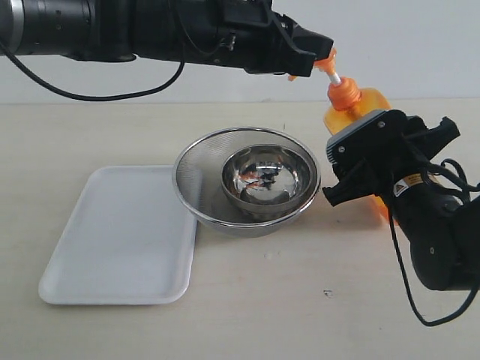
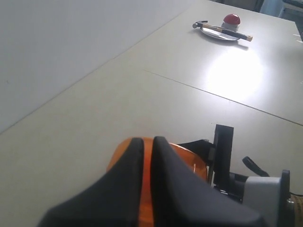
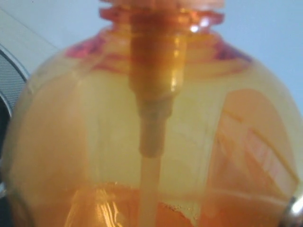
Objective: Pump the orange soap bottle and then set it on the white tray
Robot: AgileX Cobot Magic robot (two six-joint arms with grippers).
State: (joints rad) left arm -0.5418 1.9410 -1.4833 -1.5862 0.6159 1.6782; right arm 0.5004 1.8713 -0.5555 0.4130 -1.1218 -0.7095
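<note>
Left gripper (image 1: 313,54) rests on the pump head (image 1: 330,55) at the upper right of the exterior frame. Its two black fingers (image 2: 128,189) are drawn together, with only a thin orange sliver showing between them. Its arm stretches nearly level along the top of the frame from the upper left corner. Under it the orange soap bottle (image 1: 361,106) leans with its neck toward the left, at the right of the frame. The right gripper (image 1: 352,184) is clamped around the bottle's body. That arm rises from the lower right corner and hides the bottle's base, so contact with the table (image 1: 300,300) cannot be told. The right wrist view is filled by the bottle's shoulder (image 3: 85,142) and inner tube. At centre frame a steel bowl (image 1: 262,184) sits inside a mesh bowl (image 1: 196,187). The white tray (image 1: 112,240) lies flat at the lower left, just beside the mesh bowl and well apart from the bottle.
</note>
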